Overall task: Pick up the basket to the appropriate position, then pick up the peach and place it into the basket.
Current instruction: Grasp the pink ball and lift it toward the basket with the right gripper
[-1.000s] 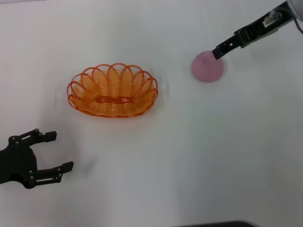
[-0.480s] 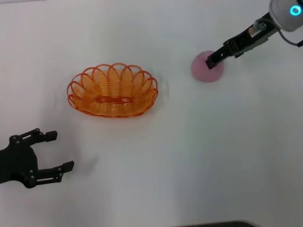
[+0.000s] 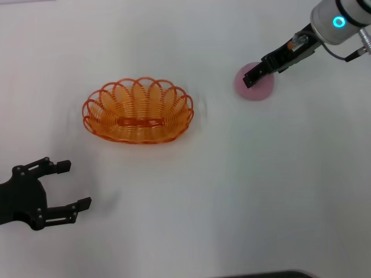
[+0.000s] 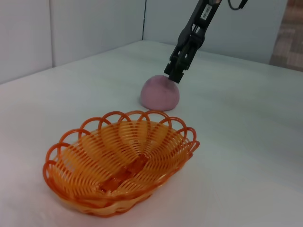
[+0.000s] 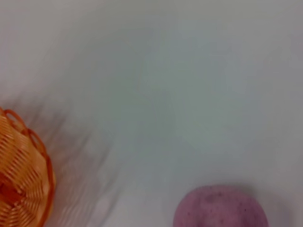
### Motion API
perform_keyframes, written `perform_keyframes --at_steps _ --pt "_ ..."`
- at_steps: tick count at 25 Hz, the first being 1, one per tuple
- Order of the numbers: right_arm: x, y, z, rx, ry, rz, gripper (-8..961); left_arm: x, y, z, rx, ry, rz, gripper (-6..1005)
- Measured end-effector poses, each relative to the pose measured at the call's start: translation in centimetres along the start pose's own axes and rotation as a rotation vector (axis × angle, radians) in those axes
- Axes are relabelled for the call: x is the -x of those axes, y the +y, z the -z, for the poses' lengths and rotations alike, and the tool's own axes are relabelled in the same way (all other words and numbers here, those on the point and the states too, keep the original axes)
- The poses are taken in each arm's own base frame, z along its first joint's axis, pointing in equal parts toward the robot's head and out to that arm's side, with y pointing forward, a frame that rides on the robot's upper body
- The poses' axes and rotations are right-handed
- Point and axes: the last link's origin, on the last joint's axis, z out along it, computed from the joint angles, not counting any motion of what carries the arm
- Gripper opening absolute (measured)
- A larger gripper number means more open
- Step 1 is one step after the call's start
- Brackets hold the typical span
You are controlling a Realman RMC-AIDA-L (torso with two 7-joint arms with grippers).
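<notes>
From the head view, the right gripper (image 3: 249, 79) reaches in from the far right corner, its arm slanting down so the tip sits over the peach (image 3: 254, 87); whether its jaws are released or clenched cannot be told. The left gripper (image 3: 68, 186) rests low at the near left, jaws spread wide, holding nothing. The basket (image 3: 138, 110) stands on the white worktop (image 3: 232, 191), well apart from the peach.

From the left wrist view, the basket (image 4: 121, 166) lies near, the peach (image 4: 160, 92) beyond it under the right gripper (image 4: 173, 75).

From the right wrist view, the peach (image 5: 218, 208) and part of the basket rim (image 5: 28, 179) show. No writing is readable.
</notes>
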Motion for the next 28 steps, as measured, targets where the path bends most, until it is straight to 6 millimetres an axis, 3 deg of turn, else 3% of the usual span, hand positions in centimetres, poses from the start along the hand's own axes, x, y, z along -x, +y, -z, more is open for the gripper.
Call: perform_keyframes --at_steps 7,25,28 --pt "0.0 0.1 -1.4 -0.017 0.012 0.014 945 0.0 0.0 0.0 -0.001 0.001 0.001 892" --pt "0.2 0.2 -1.7 -0.039 0.006 0.019 946 0.0 -0.6 0.0 -0.022 -0.015 -0.01 891" --pt "0.3 0.2 -1.8 -0.048 0.004 0.018 905 0.0 -0.6 0.0 -0.022 -0.016 -0.01 891"
